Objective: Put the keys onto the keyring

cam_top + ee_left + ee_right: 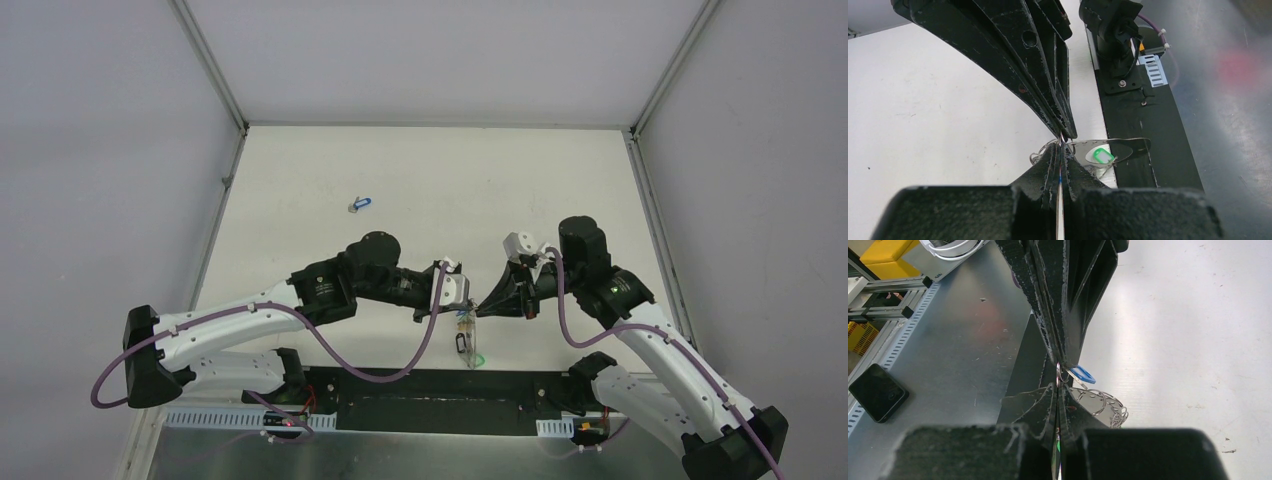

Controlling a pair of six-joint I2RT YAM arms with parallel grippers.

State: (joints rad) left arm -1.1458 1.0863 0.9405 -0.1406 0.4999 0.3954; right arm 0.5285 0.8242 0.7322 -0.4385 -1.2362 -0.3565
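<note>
My left gripper [458, 305] and right gripper [480, 309] meet tip to tip high over the table's near edge, both shut. The keyring [464, 338] hangs under that meeting point, a thin dark loop [1128, 142] with small wire rings [1100, 401] on its rim. A green-tagged key [1102, 155] dangles from it. A blue-headed key [1082, 374] hangs by its little ring right at the tips, apparently pinched by my left gripper [1062, 145]. My right gripper [1058, 384] grips the loop's rim. A second blue key [360, 204] lies far back on the left.
A black base plate [440, 385] runs along the near edge under the hanging loop. Grey walls enclose the white table [430, 180] on three sides. A black phone [877, 392] lies on the metal bench beyond the table edge.
</note>
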